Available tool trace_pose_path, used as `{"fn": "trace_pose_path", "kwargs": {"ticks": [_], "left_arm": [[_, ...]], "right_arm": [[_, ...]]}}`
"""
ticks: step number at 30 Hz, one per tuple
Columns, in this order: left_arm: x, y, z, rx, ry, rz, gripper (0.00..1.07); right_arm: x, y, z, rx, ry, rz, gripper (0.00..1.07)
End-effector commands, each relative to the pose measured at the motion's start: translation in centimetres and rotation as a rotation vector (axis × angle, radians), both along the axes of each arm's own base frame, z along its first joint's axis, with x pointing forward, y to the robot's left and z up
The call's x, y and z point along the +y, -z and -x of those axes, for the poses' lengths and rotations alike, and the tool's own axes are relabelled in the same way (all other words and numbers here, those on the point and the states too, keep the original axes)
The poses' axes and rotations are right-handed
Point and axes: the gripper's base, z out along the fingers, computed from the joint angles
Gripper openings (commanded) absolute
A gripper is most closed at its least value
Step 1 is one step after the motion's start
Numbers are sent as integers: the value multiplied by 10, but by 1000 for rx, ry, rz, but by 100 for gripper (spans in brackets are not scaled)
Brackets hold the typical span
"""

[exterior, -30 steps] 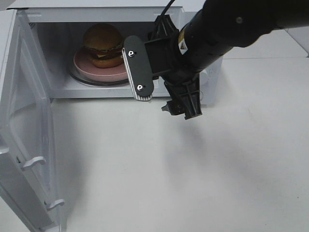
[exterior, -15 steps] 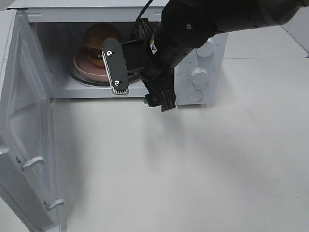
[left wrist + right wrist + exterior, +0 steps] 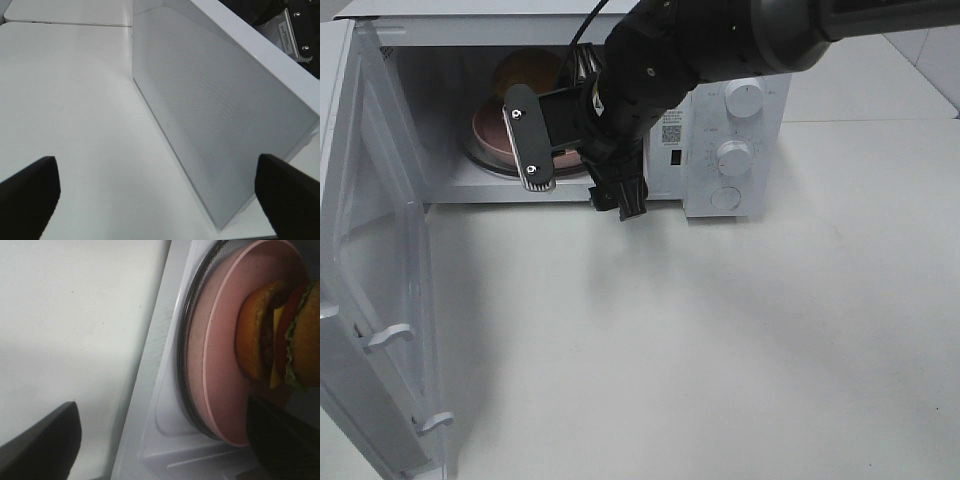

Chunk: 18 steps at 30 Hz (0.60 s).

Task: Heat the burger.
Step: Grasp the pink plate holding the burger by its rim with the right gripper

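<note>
The burger (image 3: 280, 335) sits on its pink plate (image 3: 220, 355) inside the microwave (image 3: 730, 150), just ahead of my right claw (image 3: 575, 170), which gapes wide and empty at the cavity mouth; the door (image 3: 380, 300) hangs open beside my wide left claw (image 3: 155, 185), I judge so it can be shut.

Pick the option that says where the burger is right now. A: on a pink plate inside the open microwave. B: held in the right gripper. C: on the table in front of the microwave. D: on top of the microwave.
A: the burger sits on the pink plate on the glass turntable inside the microwave, whose door is swung open; the right gripper is open and holds nothing.
</note>
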Motion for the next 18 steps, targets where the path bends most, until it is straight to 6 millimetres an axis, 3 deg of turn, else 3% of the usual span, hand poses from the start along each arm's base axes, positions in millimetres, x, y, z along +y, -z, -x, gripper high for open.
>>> {"fn": "trace_pose_path", "kwargs": {"ticks": [1,10,18], "left_arm": [[0,0,1,-6,4,0,98],[0,0,1,-6,4,0,98],[0,0,1,-6,4,0,98]], "right_arm": [[3,3,-5,-3,9,-9,85],[24,19,-29,-37,1,-13,83],[25,39,-49,-25,32,-22,81]]}}
